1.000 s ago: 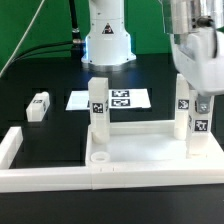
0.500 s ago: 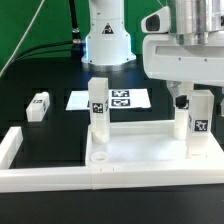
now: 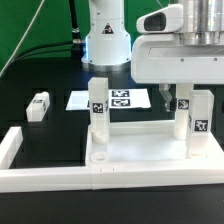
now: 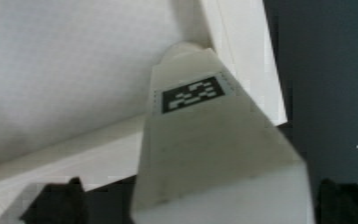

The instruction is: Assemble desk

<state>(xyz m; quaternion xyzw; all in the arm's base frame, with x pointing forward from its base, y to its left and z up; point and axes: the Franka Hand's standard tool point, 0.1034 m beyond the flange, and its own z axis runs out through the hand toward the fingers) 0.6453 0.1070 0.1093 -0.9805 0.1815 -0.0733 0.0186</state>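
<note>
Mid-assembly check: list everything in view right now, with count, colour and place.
tabletop: one, white, front centre, against the border frame
standing legs: three, white, tagged, upright on the tabletop
loose leg: one, white, lying at the exterior view's left
border frame: one, white, along the front and the exterior view's left
marker board: one, white, flat behind the tabletop
table: one, black
arm: one, white, base at rear
fingers: two, dark, open, astride a standing leg
</note>
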